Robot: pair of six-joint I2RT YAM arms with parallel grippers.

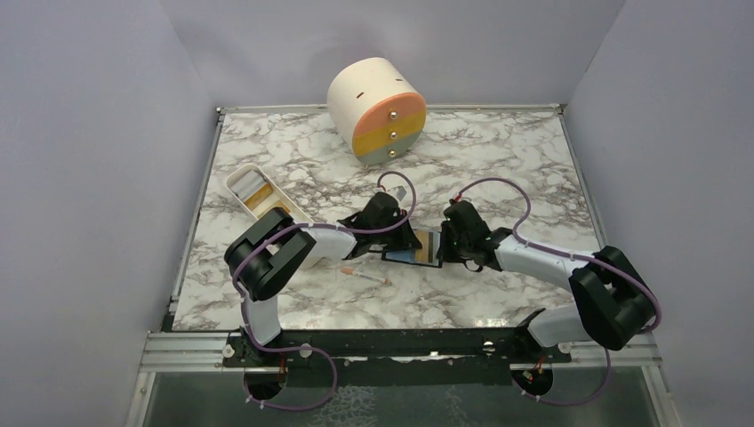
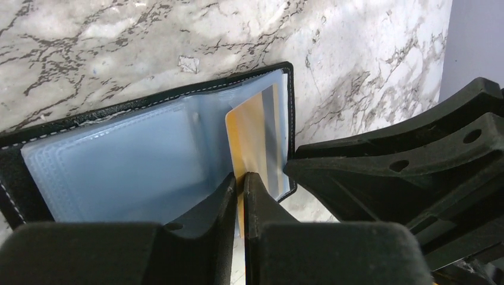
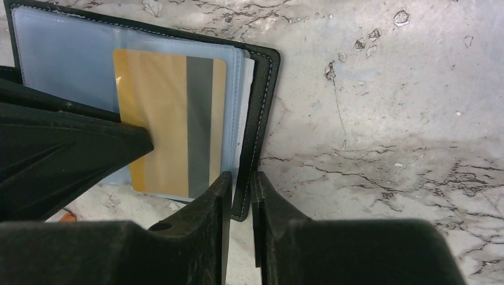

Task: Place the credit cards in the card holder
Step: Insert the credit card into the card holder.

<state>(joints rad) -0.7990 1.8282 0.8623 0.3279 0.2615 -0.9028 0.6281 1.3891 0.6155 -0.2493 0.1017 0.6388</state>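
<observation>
The card holder (image 1: 418,248), a black bifold with clear plastic sleeves, lies open on the marble between both grippers. In the left wrist view my left gripper (image 2: 240,176) is shut on the near edge of an orange-yellow credit card (image 2: 252,133), which stands against the sleeves of the holder's right half (image 2: 119,160). In the right wrist view my right gripper (image 3: 241,176) is shut on the stitched black cover edge of the card holder (image 3: 264,101), beside the card (image 3: 160,119) with its grey stripe. Whether the card sits inside a pocket I cannot tell.
A round cream drawer box (image 1: 377,110) stands at the back. An oblong white tray (image 1: 238,181) lies at the left, close to the left arm's elbow. A thin white-and-orange stick (image 1: 364,277) rests on the marble just in front of the holder.
</observation>
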